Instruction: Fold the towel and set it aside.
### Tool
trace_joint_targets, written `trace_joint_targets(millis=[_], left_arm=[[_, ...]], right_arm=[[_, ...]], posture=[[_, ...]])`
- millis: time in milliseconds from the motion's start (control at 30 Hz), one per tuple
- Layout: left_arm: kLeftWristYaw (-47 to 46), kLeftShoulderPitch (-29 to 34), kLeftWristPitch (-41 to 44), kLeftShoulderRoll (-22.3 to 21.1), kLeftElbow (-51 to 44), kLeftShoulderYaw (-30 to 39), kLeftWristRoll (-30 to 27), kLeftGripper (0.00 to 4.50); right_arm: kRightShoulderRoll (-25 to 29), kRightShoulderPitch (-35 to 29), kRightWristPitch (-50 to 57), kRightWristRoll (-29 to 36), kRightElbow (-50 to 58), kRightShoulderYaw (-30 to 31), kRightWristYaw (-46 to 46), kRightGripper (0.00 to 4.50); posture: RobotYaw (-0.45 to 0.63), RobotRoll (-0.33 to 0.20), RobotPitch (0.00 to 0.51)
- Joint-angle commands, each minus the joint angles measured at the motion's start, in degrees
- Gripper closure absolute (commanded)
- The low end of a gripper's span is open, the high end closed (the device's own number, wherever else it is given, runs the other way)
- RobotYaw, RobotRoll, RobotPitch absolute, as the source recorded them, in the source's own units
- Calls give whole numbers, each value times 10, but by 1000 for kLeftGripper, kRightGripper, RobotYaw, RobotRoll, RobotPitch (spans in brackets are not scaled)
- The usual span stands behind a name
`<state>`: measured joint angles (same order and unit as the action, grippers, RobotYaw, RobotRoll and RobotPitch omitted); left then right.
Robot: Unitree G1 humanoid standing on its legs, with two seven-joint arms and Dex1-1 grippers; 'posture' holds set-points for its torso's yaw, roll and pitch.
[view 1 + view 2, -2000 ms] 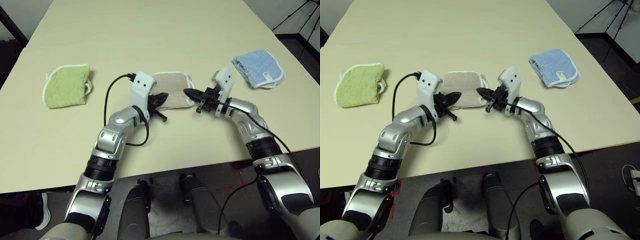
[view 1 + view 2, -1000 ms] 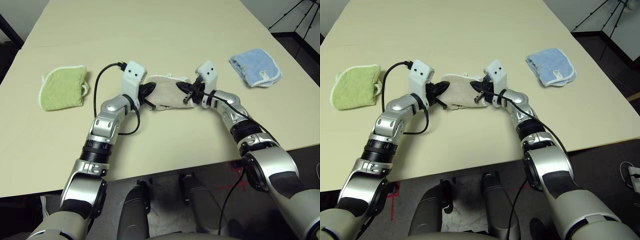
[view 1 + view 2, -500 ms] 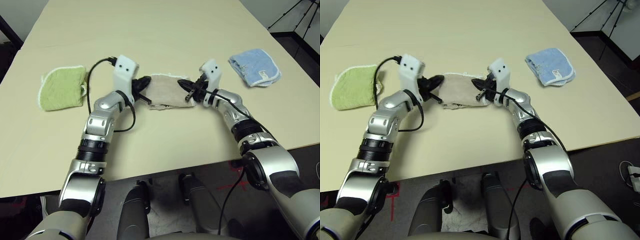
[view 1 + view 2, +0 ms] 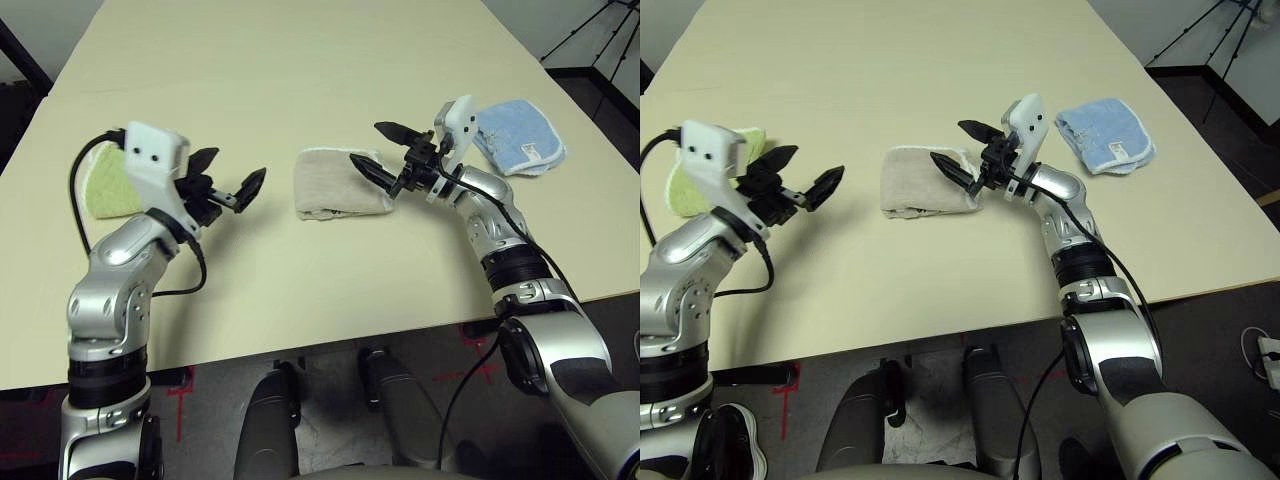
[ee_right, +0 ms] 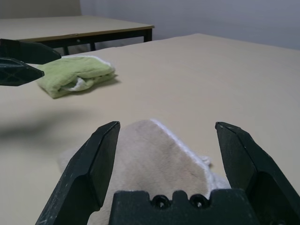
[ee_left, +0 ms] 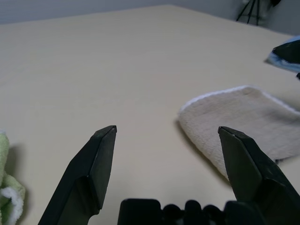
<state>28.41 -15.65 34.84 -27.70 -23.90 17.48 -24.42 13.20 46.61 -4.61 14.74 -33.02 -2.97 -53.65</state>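
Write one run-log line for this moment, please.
towel: folded, on table | left gripper: open, clear of towel | right gripper: open, above towel edge

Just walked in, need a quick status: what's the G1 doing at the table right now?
It is on a towel-folding job. The beige towel lies folded on the table, held by neither arm. The left end effector hangs open, off to the towel's left and clear of it. The right end effector is open too, raised over the towel's right edge. A lime-green towel and a light-blue towel lie at either side, untouched.
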Motion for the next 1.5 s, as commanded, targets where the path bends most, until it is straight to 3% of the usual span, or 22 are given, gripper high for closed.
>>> trace_joint_targets(millis=[33,233,500,833,1100,1300,1500], left_arm=[[37,46,13,-13,-43,9,-52,41],[43,81,72,-37,-85,15,-123,41],[101,81,-10,-68,-77,-21,-101,41],[144,85,-92,-97,-32,-30,-72,41],[150,74,-101,-97,-18,-45,-66,41],[152,71,-103,-100,-16,-50,-65,41],[153,74,-102,-103,-18,-49,-65,41]], right_arm=[[15,-30,25,16,41,2,-14,5],[44,-67,50,24,77,-2,-20,5],[84,-127,91,40,145,-13,-11,5],[135,-218,328,117,302,-55,76,5],[167,-237,570,201,373,-76,139,5],[176,-228,674,240,381,-91,169,5],[177,-221,697,241,374,-85,187,5]], posture=[[-40,0,165],[-39,0,169],[-52,0,166],[-83,0,170],[-103,0,175],[-106,0,178],[-102,0,180]])
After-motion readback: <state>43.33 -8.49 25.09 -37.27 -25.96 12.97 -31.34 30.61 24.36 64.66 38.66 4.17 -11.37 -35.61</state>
